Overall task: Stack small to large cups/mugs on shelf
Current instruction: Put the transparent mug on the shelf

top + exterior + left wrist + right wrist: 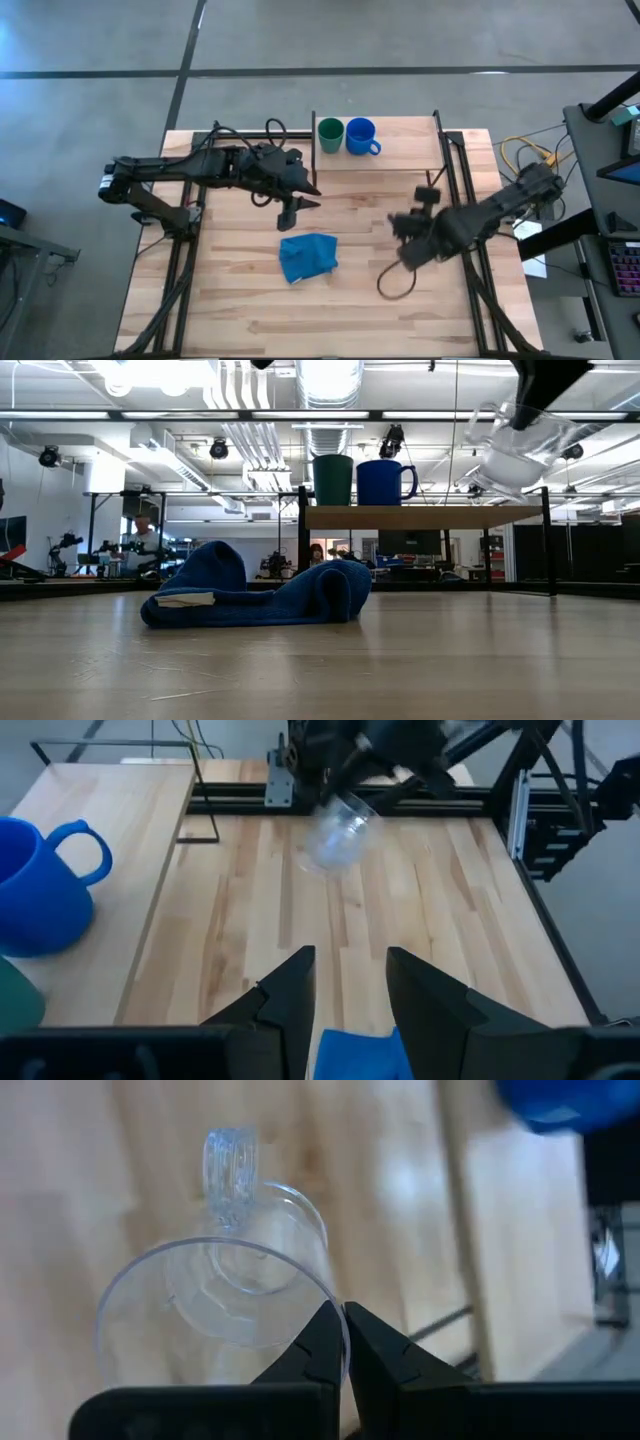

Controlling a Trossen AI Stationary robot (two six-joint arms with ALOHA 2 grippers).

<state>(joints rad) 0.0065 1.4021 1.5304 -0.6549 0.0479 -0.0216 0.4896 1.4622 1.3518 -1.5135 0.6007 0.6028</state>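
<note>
The dark green cup (333, 480) and the blue mug (385, 482) stand side by side on the shelf (430, 517), the mug's handle pointing toward the table's right. My right gripper (343, 1312) is shut on the clear glass (510, 445), which has a side handle (230, 1155) and hangs tilted in the air in front of the shelf. My left gripper (350, 970) is open and hovers above the blue cloth (308, 256), holding nothing. My right gripper pinches the clear glass by its rim (325, 1295), on the side opposite the handle, one finger inside the mouth and one outside. The glass is lifted clear of the table and hangs tilted below the fingers (540, 385), its mouth toward the gripper.
The blue cloth (260, 595) lies bunched in the middle of the table. The shelf board (395, 160) has thin black uprights (545, 540) at its ends, with bare board right of the blue mug (361, 137). A cable loop (395, 285) hangs by the right arm.
</note>
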